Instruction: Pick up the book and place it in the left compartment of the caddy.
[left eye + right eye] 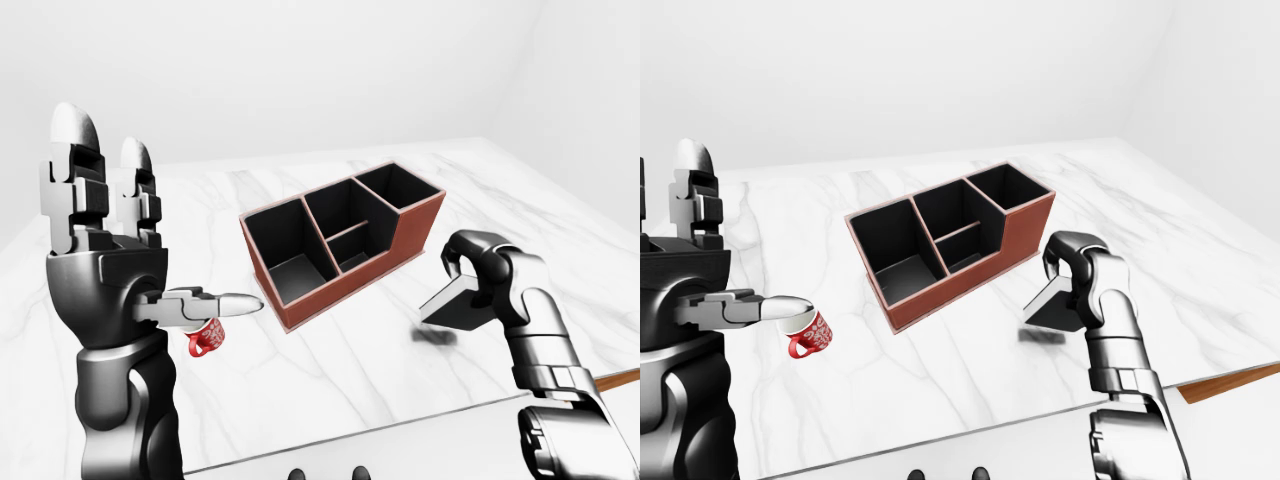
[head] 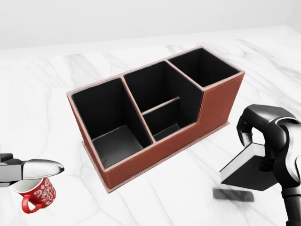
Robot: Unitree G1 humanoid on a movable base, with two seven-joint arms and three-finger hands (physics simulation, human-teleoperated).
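Note:
A red-brown caddy (image 2: pixel 214 106) with black compartments stands on the marble table; its left compartment (image 2: pixel 109 125) holds nothing. At the head view's right my right hand (image 2: pixel 256 136) is shut on a dark book (image 2: pixel 247 172) with white page edges. The book hangs tilted above the table and casts a small shadow (image 2: pixel 233 194) below it. It is to the right of the caddy and apart from it. My left hand (image 1: pixel 110 250) is raised at the left with fingers upright and thumb (image 2: pixel 35 168) pointing right, open and holding nothing.
A red mug (image 2: pixel 35 194) with white pattern stands on the table at the head view's lower left, under my left thumb. The table's near edge (image 1: pixel 380 432) runs along the bottom of the eye views. A brown wooden strip (image 1: pixel 1230 382) shows at the lower right.

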